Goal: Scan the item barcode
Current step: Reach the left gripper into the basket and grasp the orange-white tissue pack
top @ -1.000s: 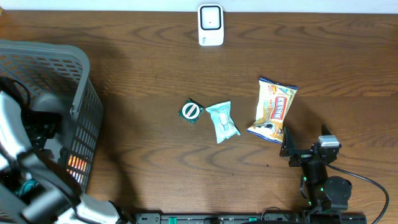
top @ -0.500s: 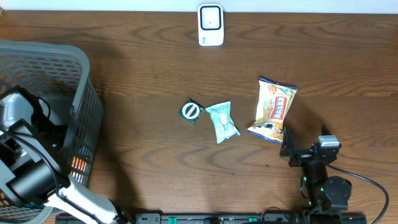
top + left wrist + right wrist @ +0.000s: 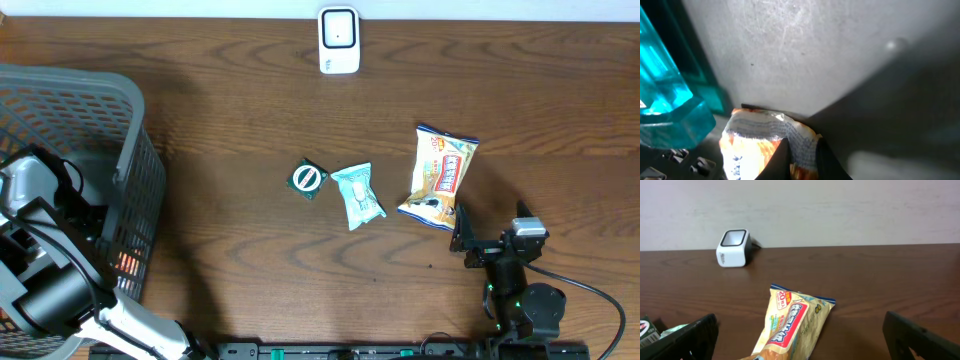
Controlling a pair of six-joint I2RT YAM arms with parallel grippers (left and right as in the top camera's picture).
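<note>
Down in the grey basket (image 3: 120,110) at the frame's left, the left gripper (image 3: 802,150) is clamped tight on an orange-and-white packet (image 3: 755,140). The right gripper (image 3: 802,340), lower right, gapes wide, holding nothing.

Desk (image 3: 250,100): scanner (image 3: 339,40) at 12 o'clock edge; basket (image 3: 130,150) at 9 o'clock. Centre row, 9 to 3: small packet (image 3: 308,179), sweet (image 3: 357,195) just beside it, snack bag (image 3: 441,176). Right end effector (image 3: 800,321) at bag's 5 o'clock. Left end effector (image 3: 802,160) inside basket, on a pouch (image 3: 755,140).

Basket (image 3: 138,180): grey mesh, set at the left edge.
Snack bag (image 3: 441,176): laid flat, right of centre.
Wrapper (image 3: 357,195): pale teal, placed just beside green packet (image 3: 308,179).
Table (image 3: 250,100): dark wood.
</note>
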